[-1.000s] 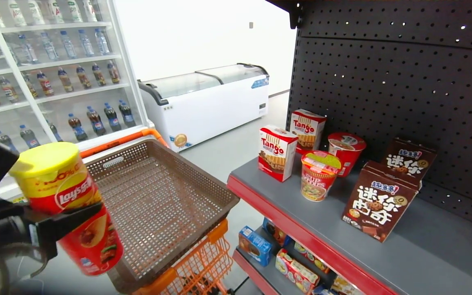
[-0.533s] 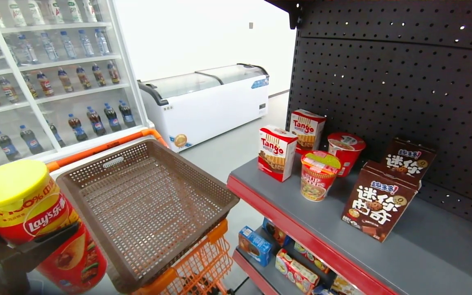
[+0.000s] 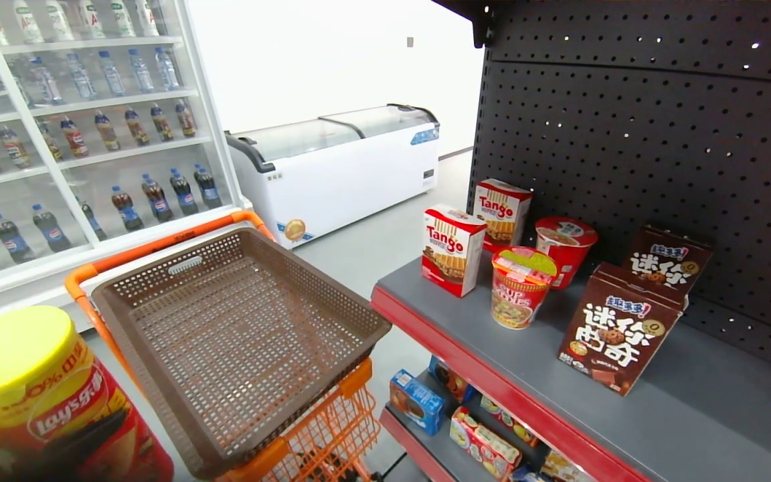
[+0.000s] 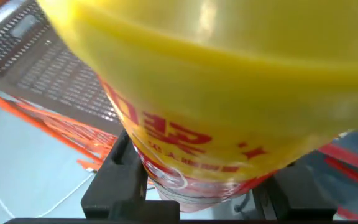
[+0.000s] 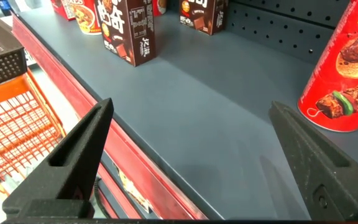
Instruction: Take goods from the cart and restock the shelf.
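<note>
Chips can [image 3: 31, 395], red with a yellow lid, roughly upright, low on the robot's left; it sits outside and just beside the brown basket [image 3: 245, 335] on the orange cart [image 3: 332, 428], well apart from the shelf [image 3: 459, 321]; left hand [image 4: 204, 190] clamped on the can's body, one black finger on each side; right hand [image 5: 191, 155] hovers over bare grey shelf, fingers wide apart, holding nothing; second red can [image 5: 347, 68] stands on the shelf near it; on the shelf, two wafer boxes [image 3: 452, 251], two noodle cups [image 3: 519, 284] and two brown cookie boxes [image 3: 616, 328], all upright in pairs front to back; more packets on the lower shelf; behind the cart a drinks fridge [image 3: 91, 134] and a chest freezer [image 3: 338, 167].
</note>
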`<state>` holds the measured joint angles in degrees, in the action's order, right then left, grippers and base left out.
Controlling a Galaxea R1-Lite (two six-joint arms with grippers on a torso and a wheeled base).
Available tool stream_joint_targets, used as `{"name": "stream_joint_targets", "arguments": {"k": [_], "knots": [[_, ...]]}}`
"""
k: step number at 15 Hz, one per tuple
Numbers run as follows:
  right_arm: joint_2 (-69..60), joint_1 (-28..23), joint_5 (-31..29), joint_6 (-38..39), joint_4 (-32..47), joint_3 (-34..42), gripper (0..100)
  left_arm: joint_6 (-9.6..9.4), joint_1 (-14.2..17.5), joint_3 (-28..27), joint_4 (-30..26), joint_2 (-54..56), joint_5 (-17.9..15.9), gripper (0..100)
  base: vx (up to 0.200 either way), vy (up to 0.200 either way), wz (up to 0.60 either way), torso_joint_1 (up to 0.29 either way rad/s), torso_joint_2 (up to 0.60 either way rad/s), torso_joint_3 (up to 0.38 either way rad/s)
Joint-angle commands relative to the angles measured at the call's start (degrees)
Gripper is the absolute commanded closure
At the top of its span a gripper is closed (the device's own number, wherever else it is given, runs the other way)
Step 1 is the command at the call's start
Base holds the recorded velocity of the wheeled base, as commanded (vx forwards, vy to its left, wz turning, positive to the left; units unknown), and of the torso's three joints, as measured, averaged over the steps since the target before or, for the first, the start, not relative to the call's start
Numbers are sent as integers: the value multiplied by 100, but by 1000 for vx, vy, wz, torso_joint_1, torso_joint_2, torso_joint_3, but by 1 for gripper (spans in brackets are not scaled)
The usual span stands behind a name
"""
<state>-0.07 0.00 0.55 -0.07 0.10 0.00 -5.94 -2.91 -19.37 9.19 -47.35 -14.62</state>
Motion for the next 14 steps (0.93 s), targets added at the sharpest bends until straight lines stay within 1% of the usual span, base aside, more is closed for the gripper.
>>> {"name": "stream_joint_targets", "arguments": {"k": [1,3,4,6,7,9,10,14], "knots": [[7,0,-2,-1,-1,0,0,-4,-78,346,-5,428,-279,100,0,0,0,0,0,0],[7,0,7,-1,-1,0,0,5,-192,329,-5,428,-428,100,0,0,0,0,0,0],[7,0,7,-1,-1,0,0,5,-201,311,-5,428,-437,100,0,0,0,0,0,0],[7,0,7,-1,-1,0,0,22,-210,285,-5,419,-604,100,0,0,-600,5,0,2],[7,0,7,-1,-1,0,0,22,-227,302,-5,411,-621,100,0,0,-600,-2,-2,7],[7,0,7,-1,-1,0,0,31,-412,311,-5,411,-595,100,0,0,-600,7,-2,2],[7,0,7,-1,-1,0,0,31,-447,302,-5,402,-586,100,0,0,-600,17,-2,-2],[7,0,7,-1,-1,0,0,31,-456,337,-5,402,-604,100,0,0,-600,0,5,4]]}}
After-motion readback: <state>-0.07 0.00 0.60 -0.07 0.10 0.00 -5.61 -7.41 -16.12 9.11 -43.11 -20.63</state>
